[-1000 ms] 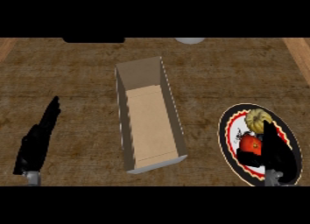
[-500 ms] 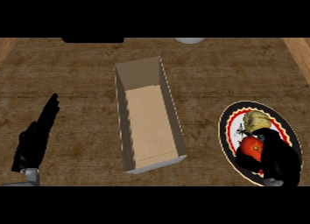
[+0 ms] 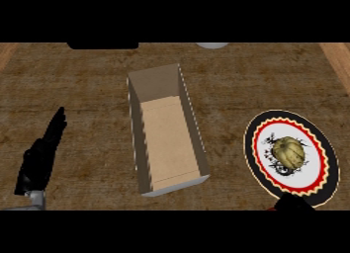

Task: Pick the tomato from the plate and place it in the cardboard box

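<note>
— Tomato [image 3: 271, 209]?
— Red sliver right of the box [image 3: 167, 143], by the plate's [image 3: 255, 143] near rim, against the right hand [image 3: 293, 202]; whether it's held, I can't tell.
— Left hand [image 3: 41, 157]?
— Left of the box, fingers straight.

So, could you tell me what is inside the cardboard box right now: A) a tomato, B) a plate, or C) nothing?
C: the cardboard box shows only its bare floor, and the plate lies apart on the counter to its right.
</note>
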`<state>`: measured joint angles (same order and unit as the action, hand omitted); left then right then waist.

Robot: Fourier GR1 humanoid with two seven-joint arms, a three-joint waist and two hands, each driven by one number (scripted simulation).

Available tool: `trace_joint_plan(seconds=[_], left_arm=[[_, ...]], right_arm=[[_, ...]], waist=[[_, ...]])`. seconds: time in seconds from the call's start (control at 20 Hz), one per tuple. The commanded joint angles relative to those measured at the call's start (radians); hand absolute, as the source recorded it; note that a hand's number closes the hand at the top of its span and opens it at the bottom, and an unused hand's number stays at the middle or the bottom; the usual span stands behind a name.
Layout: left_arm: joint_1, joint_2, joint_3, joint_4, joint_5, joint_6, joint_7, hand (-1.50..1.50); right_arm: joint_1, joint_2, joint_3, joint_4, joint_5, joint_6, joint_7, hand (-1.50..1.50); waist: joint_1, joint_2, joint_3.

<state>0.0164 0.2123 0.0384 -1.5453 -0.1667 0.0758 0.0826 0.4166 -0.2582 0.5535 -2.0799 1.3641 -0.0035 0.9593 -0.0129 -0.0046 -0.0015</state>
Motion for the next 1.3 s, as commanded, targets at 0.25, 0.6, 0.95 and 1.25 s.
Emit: trace_joint_plan(seconds=[0.25, 0.6, 0.95, 1.25], left_arm=[[0.021, -0.008, -0.002, -0.016, -0.004, -0.005, -0.012, 0.00], [-0.055, -0.030, -0.017, 0.024, -0.027, 0.006, 0.026, 0.00], [-0.005, -0.014, -0.009, -0.050, -0.010, -0.029, 0.037, 0.00], [-0.023, -0.006, -0.009, -0.026, -0.028, -0.031, 0.023, 0.00]], right_arm=[[-0.009, 0.033, 0.224, -0.339, 0.142, -0.028, -0.011, 1.50], [-0.200, 0.135, 0.282, -0.360, 0.100, 0.000, -0.066, 1.50], [-0.603, 0.254, 0.243, -0.270, 0.007, 0.198, 0.140, 1.50], [-0.837, 0.256, 0.130, -0.018, -0.135, 0.121, 0.248, 1.50]], waist=[[0.010, -0.002, 0.000], [0.014, 0.005, 0.001], [0.030, 0.007, 0.000], [0.036, 0.007, 0.000]])
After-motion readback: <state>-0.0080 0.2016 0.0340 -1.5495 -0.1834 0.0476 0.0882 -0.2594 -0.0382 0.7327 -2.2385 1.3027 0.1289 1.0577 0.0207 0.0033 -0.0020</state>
